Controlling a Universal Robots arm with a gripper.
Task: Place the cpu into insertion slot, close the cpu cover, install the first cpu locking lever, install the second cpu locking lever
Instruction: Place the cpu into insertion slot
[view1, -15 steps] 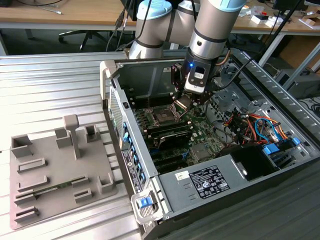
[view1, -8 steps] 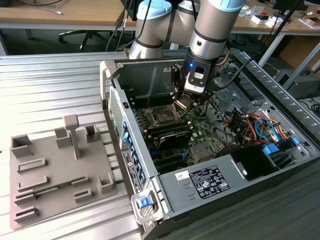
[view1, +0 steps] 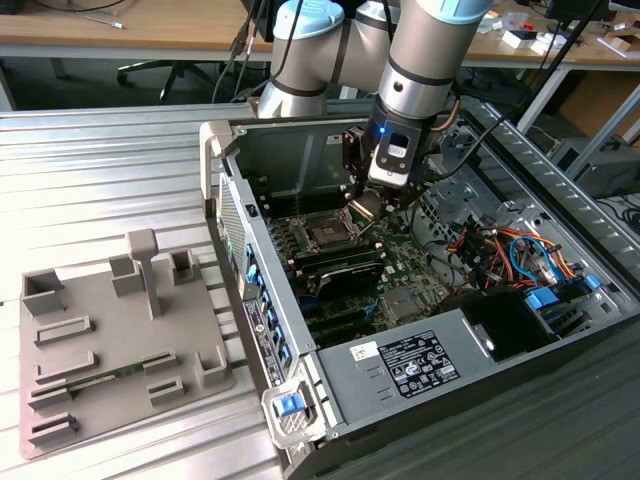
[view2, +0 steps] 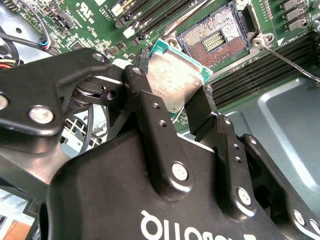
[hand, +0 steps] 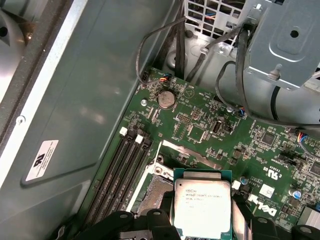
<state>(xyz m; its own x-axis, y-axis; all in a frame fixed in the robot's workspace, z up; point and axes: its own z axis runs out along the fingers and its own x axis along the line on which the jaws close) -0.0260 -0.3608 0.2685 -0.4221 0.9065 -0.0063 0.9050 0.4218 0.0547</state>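
Black two-finger claw (view2: 167, 90) clamps opposite edges of the small flat square grey-topped cpu (view2: 175, 70), tilted, held just off the open pin socket (view2: 215, 37) mid green motherboard (view2: 90, 15); likely light, stiff, slick-topped and fragile underneath, so edge grip only.

The exterior view is bright and even; the ribbed table (view1: 100, 170) shines pale at nine o'clock, while the computer case (view1: 300, 150) is shadowed inside. In the second wrist view, soft glare lies on the cpu (view2: 172, 82).
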